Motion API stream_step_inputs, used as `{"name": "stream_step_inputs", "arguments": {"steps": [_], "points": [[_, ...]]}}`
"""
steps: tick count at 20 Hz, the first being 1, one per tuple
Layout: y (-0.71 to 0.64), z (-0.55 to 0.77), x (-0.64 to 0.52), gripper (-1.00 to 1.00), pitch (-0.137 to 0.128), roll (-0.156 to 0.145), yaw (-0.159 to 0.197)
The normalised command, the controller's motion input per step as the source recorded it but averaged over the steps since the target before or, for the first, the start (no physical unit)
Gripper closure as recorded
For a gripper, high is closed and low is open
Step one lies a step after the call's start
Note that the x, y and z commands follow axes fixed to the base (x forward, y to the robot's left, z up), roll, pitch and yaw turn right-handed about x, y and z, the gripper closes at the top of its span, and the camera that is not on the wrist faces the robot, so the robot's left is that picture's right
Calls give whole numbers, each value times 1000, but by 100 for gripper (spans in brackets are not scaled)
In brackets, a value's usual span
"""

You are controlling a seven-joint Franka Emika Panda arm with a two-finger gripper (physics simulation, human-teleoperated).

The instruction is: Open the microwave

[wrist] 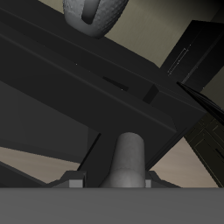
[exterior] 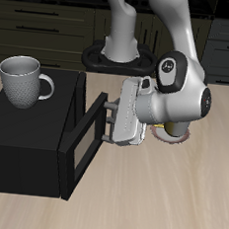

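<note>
Fingers [exterior: 110,118] look closed on the handle [exterior: 109,106], though we cannot tell for sure; with the microwave [exterior: 24,147] door [exterior: 85,135] partly ajar, we judge the next move is pulling it wider toward 3 o'clock.

The matte black microwave [exterior: 24,143] sits on the left side of the table, its windowed door [exterior: 85,134] swung partly open.

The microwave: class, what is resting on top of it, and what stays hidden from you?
A grey mug stands upright on top of the microwave, handle toward the gripper. The door is partly open, but the inside is too dark to see.
</note>
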Motion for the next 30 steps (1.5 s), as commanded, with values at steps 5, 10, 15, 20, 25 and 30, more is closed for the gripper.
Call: {"name": "stream_step_inputs", "arguments": {"steps": [5, 10, 15, 20, 25, 30], "points": [[260, -4, -35, 100, 10, 44, 1], [412, -37, -96, 100, 2, 68, 31], [292, -68, -124, 100, 22, 16, 48], [363, -6, -108, 100, 14, 66, -3], [417, -83, 20, 100, 37, 77, 17], [298, 116, -130, -100, -18, 68, 44]]}}
